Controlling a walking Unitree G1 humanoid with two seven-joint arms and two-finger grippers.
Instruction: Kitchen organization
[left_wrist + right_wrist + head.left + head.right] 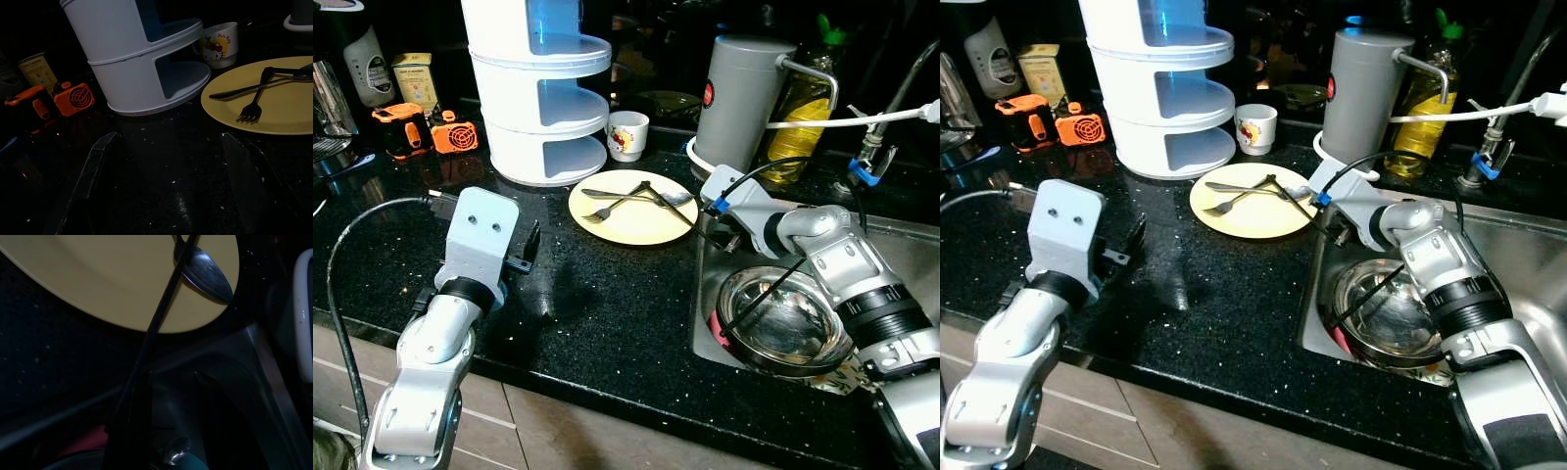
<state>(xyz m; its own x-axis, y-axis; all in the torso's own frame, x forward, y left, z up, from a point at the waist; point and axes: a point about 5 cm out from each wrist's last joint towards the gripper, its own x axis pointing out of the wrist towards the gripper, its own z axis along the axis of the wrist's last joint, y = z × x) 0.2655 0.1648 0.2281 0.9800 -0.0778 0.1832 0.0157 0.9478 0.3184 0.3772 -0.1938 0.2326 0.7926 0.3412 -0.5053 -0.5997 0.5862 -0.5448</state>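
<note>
Yellow plate [631, 211] just beside sink rim [697, 294], right pincer [724, 233] there

Left arm: silver forearm rising from the front edge of the bench, wrist block upright, left tool [530, 245] held just above the bench surface near its front left part. In the left wrist view its two black fingers [95, 166] stand well apart, pointing along the bench top.

Right arm: silver forearm crossing over the sink from the front right, elbow low, wrist angled toward the sink's rear left corner at the bench edge. Right tool [729, 233] points downward there; its finger spacing cannot be made out.
</note>
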